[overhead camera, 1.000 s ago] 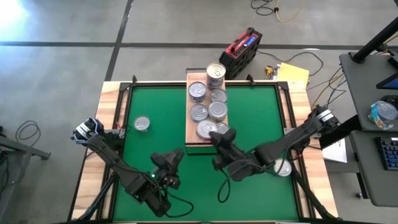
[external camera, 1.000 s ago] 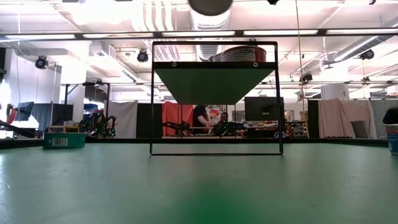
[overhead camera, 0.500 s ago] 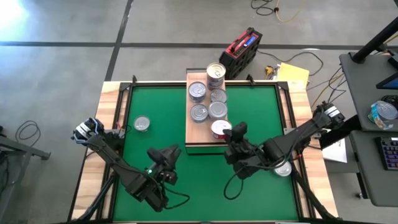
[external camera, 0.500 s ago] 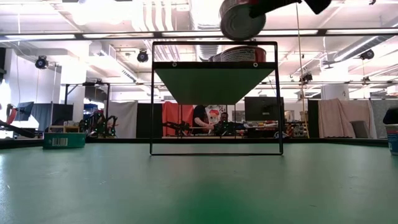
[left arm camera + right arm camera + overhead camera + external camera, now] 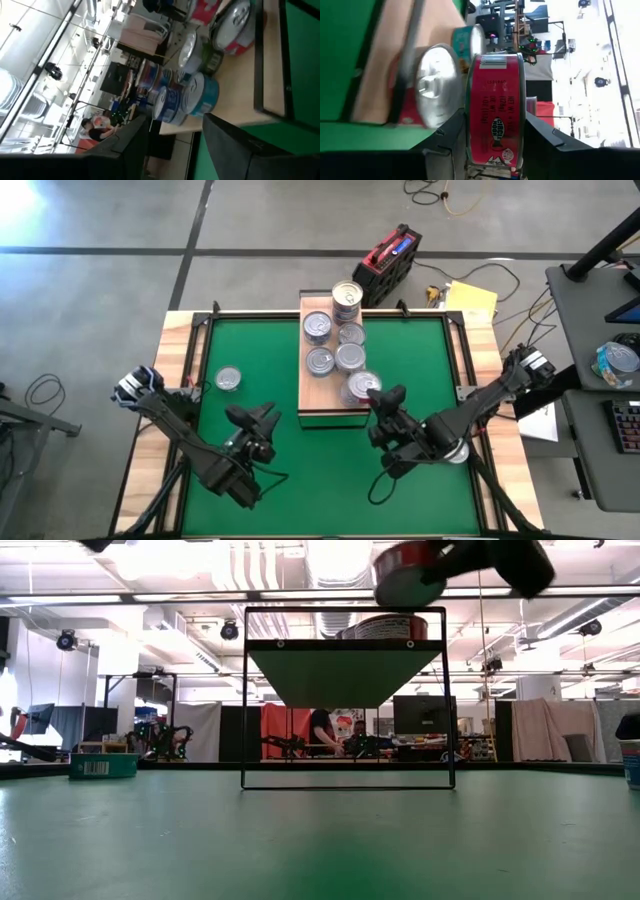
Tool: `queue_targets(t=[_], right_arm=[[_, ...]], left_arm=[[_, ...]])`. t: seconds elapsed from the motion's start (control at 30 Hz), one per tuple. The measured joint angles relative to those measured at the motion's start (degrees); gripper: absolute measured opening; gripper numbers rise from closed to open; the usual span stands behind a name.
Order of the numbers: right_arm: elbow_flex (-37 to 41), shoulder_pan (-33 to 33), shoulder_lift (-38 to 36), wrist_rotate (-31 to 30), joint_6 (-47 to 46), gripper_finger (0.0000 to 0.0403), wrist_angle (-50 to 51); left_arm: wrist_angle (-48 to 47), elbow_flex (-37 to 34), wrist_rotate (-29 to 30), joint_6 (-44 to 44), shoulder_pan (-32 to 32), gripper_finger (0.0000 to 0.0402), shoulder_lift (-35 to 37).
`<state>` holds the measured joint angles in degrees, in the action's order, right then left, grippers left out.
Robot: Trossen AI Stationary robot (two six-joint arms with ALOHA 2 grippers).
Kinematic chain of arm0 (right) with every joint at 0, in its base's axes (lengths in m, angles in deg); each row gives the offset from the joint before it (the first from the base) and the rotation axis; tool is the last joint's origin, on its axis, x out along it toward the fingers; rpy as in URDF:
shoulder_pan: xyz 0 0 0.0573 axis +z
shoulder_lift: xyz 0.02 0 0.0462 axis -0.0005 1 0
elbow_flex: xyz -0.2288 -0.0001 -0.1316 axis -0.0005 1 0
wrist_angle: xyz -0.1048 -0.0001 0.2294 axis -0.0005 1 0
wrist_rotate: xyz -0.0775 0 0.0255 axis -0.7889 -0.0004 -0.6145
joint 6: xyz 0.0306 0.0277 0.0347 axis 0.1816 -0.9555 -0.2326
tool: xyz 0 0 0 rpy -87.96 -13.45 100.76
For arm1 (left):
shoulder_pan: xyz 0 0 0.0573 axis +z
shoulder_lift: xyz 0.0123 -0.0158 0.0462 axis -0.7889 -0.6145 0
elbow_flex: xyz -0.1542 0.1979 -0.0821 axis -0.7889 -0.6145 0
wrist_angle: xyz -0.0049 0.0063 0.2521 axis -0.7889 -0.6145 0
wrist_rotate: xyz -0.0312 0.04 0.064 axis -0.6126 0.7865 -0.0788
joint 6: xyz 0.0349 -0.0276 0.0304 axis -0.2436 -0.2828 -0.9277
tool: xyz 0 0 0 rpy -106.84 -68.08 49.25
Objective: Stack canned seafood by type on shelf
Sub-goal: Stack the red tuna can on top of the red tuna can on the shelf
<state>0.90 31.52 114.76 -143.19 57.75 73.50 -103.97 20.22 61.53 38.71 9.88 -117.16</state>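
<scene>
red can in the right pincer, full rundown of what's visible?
The red can is a flat round metal tin with a red printed label, a barcode and small white text on its side wall. The right pincer holds it, one dark finger against each flat face. In the low view the can hangs tilted in the air above the shelf, touching nothing else. From above its silver lid is in plain view at the tips of the pincer, which sits by the shelf's near end, beside a red can with a silver lid.
</scene>
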Motion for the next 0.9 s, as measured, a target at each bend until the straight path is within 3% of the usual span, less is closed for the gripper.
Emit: queue_targets(t=[0.1, 0.27, 0.43, 0.57, 0.73, 0.9], right_arm=[[2.62, 0.72, -0.49, -0.84, -3.21, 0.0132, -0.02], [5.42, 0.91, -2.88, -4.73, -3.11, 0.0132, -0.87], [5.68, -0.96, -8.35, -3.38, 0.5, 0.0132, -6.9], [6.28, -6.01, -14.53, 8.13, 9.64, 0.0132, -19.92], [8.59, -14.93, -19.85, 23.93, 25.46, 0.0132, -39.13], [8.61, -20.03, -22.98, 28.38, 29.05, 0.0132, -44.86]], left_arm=[[-0.69, -2.69, -0.33, 1.05, 0.17, 0.0174, 1.17], [-0.57, -7.66, 6.54, 5.26, 1.33, 0.0174, 3.81], [-0.55, -11.2, 6.99, 8.86, 4.32, 0.0174, 6.03], [-0.32, -12.18, 7.04, 9.52, 8.2, 0.0174, 6.38], [-0.08, -12.57, 7.06, 4.18, 14.26, 0.0174, 5.75], [2.52, -9.48, 7.04, -7.1, 22.59, 0.0174, 4.3]])
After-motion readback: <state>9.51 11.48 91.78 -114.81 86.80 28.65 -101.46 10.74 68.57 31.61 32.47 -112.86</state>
